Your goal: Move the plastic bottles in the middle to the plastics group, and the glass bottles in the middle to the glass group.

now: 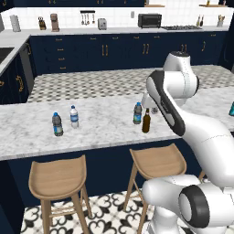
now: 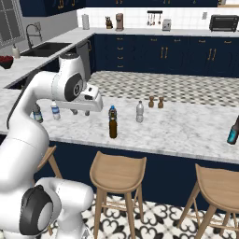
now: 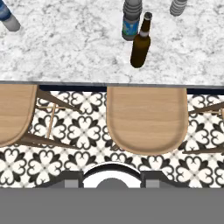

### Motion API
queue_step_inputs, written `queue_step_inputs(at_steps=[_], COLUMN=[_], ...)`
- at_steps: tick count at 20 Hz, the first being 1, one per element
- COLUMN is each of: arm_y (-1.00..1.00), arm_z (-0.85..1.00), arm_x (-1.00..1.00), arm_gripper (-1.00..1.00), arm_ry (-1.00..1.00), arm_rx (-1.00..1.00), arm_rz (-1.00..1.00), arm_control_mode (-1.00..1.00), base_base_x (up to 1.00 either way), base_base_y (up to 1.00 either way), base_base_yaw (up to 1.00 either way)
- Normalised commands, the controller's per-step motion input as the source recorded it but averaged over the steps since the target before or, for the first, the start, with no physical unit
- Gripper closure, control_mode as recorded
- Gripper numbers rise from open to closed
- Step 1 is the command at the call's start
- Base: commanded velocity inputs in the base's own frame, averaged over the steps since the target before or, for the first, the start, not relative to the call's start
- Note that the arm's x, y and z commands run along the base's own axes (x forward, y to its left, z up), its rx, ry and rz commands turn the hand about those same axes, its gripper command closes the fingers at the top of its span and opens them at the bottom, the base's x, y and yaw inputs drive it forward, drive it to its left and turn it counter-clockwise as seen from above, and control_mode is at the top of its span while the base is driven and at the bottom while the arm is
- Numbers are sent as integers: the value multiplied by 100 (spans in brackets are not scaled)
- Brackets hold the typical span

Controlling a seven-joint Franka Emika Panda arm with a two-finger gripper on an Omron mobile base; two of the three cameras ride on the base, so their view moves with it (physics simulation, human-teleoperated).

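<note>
Navy cabinets (image 1: 105, 50), white tiled wall (image 1: 119, 17), marble counter (image 1: 100, 123), wooden stools (image 1: 57, 180), patterned floor (image 3: 83, 131).

teal bottle (image 1: 232, 109) cut by the frame edge; pale bottle (image 3: 178, 7) topless at the hand view's border
</note>
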Motion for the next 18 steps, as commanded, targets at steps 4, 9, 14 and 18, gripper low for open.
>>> queue_step_inputs(at_steps=[4,9,14,18], arm_y=[0,0,0,-7], arm_z=[-6,-12,-4,0], arm_x=[0,1,19,1], arm_gripper=[-100,-100,-100,-100], arm_ry=[-2,-4,-9,-18], arm_rx=[0,0,0,0], arm_rz=[0,0,0,0], arm_control_mode=[-100,-100,-100,-100], base_base_x=[0,0,0,0], base_base_y=[0,0,0,0], base_base_yaw=[0,0,0,0])
